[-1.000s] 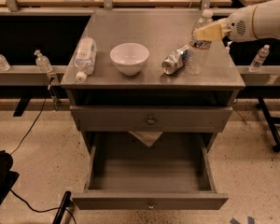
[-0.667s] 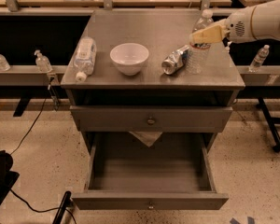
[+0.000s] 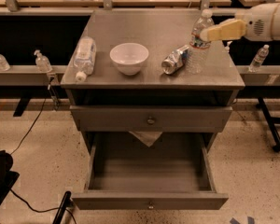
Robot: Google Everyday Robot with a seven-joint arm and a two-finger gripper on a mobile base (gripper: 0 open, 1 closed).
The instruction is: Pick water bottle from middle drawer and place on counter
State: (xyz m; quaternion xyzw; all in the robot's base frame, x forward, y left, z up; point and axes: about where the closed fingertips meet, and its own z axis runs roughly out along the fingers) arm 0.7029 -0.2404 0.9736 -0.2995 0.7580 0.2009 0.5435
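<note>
The water bottle [image 3: 199,48] stands upright on the counter [image 3: 144,29] near its right edge, with its white cap up and a red-and-blue label band. My gripper [image 3: 210,31] reaches in from the right and sits at the bottle's shoulder, overlapping it. The middle drawer [image 3: 149,200] is pulled out below and nothing shows in it but its bare grey floor.
On the counter are a crushed silver-blue can [image 3: 174,59] just left of the bottle, a white bowl [image 3: 129,57] at the centre and a fat clear bottle [image 3: 84,57] lying at the left. The upper drawer [image 3: 150,120] is closed. Small bottles stand on side ledges.
My gripper has shifted slightly to the right along the bottle. The bottle stands in about the same spot on the counter.
</note>
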